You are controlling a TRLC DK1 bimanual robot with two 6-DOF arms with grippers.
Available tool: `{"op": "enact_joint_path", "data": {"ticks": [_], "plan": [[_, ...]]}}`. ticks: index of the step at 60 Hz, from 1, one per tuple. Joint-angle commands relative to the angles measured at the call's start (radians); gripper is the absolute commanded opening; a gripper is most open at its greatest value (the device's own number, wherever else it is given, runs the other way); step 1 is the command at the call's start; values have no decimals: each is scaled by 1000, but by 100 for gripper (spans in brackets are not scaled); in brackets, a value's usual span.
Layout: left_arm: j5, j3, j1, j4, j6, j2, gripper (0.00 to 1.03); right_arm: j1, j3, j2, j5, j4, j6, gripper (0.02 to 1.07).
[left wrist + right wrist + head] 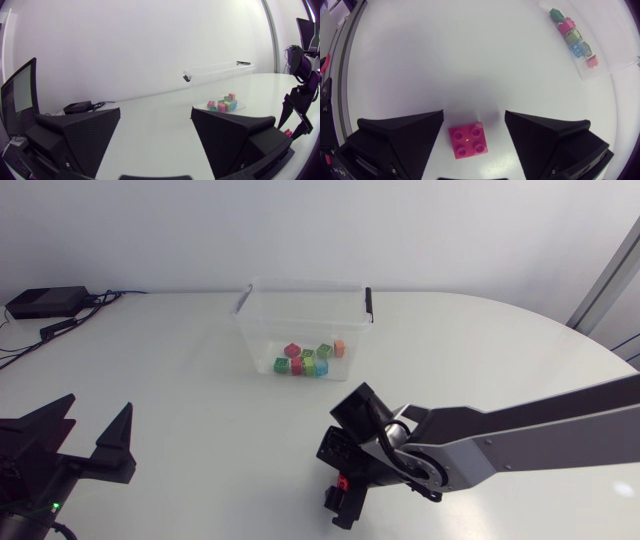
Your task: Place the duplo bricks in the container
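A pink-red duplo brick [468,140] lies on the white table between the fingers of my right gripper [473,116]. A gap shows on both sides of it, so the gripper is open around it. From above, the right gripper [336,475] points down over the brick [344,480] near the table's front. The clear container [300,320] stands at the back middle with several coloured bricks [308,358] inside. My left gripper [98,410] rests open and empty at the front left. From the left wrist, the container [220,82] and the brick [288,132] are ahead.
A black box [45,302] with cables sits at the table's back left corner. White table surface lies between the right gripper and the container. The container has no lid on, and a black handle clip [368,305] shows at each end.
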Motion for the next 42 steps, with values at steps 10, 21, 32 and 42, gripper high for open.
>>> {"op": "enact_joint_path", "data": {"ticks": [10, 21, 32, 42], "plan": [[-3, -16, -4, 3, 7, -11, 99, -13, -31, 2, 12, -59, -38, 55], [-3, -16, -4, 3, 7, -11, 99, -17, -29, -35, 13, -122, -33, 75], [-3, -16, -4, 3, 7, -11, 99, -21, -39, -60, 13, -148, -21, 98], [-3, -16, -4, 3, 7, -11, 99, -24, -48, -46, 10, -116, -37, 74]]}}
